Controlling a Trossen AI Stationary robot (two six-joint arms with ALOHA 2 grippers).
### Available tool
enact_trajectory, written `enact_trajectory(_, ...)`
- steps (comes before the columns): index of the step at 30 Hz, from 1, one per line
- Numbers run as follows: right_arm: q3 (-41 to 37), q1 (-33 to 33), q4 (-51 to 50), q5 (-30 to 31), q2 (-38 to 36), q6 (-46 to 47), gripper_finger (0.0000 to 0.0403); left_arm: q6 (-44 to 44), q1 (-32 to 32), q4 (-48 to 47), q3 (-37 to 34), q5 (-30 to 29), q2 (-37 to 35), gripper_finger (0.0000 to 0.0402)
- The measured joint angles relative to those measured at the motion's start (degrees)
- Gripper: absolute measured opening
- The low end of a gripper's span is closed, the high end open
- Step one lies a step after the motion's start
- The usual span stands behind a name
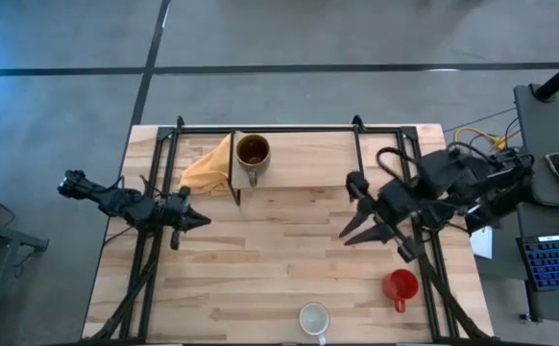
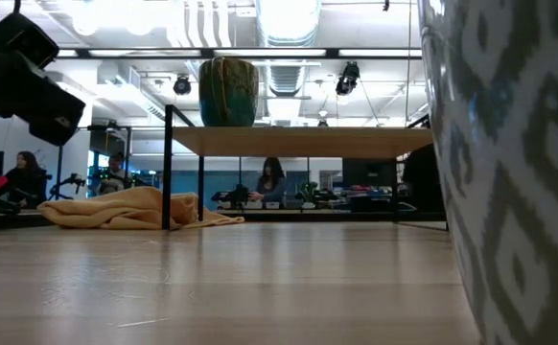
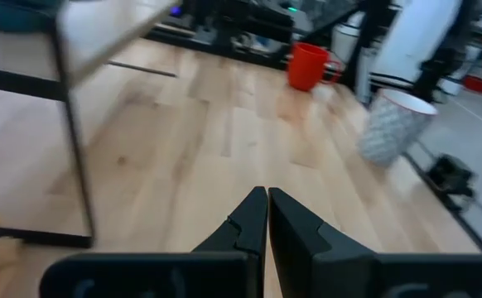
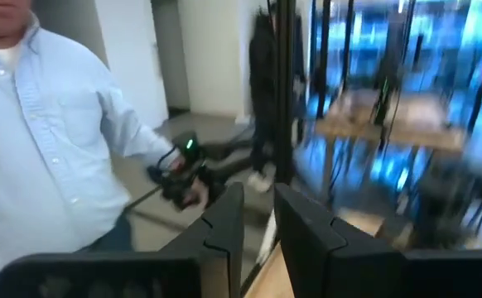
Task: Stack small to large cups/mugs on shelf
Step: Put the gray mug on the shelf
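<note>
The brownish-olive mug [image 1: 252, 154] [image 2: 228, 92] stands upright on the left part of the light-wood shelf [image 1: 308, 149] [image 2: 298, 141]. The white mug [image 1: 314, 319] [image 3: 394, 124] stands at the table's near edge and fills the right of the low view [image 2: 509, 144]. The red mug [image 1: 400, 286] [image 3: 309, 64] stands near the table's right near corner. My left gripper [image 1: 201, 221] [image 3: 267, 194] is shut, hovering in front of the shelf's left end. My right gripper [image 1: 349, 207] [image 4: 255, 199] is open, above the table right of centre, and holds nothing.
A yellow cloth [image 1: 207, 168] [image 2: 130, 206] lies under the shelf's left end, beside a black shelf leg [image 3: 71, 141]. Bare wood spans the table's middle between the two arms. A person in a light-blue shirt [image 4: 50, 141] stands beyond the table in the right wrist view.
</note>
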Motion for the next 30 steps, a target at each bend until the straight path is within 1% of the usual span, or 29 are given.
enact_trajectory(3,1.1,0.0,-3.2,0.0,1.8,9.3,0.0063,0.1,0.0,0.2,-0.1,-0.4,0.1,0.0)
enact_trajectory(7,2.1,-0.2,-3.1,0.0,3.9,13.9,0.0063,0.1,0.0,0.5,-0.2,-0.4,0.1,0.0)
enact_trajectory(10,2.3,0.1,-3.2,-0.5,5.5,14.3,0.0063,0.1,0.0,0.5,-0.2,-0.4,0.0,0.0)
enact_trajectory(15,2.3,-0.1,-3.0,-1.5,6.3,22.8,0.0063,0.1,0.0,0.5,-0.2,-0.4,0.1,0.0)
enact_trajectory(19,2.3,-0.7,-2.3,-1.5,5.3,23.8,0.0063,0.1,0.0,0.5,-0.2,-0.4,0.0,0.0)
enact_trajectory(23,2.3,-0.6,0.9,-1.5,3.8,24.3,0.0063,0.1,0.0,0.5,-0.2,-0.4,0.2,0.0)
enact_trajectory(25,2.3,-0.6,2.7,-1.2,3.5,22.8,0.0063,0.1,0.0,0.5,-0.2,-0.4,0.2,0.0)
enact_trajectory(30,2.3,-0.6,9.9,2.7,4.1,21.8,0.0063,-0.1,0.0,0.6,-0.2,-0.4,0.0,0.0)
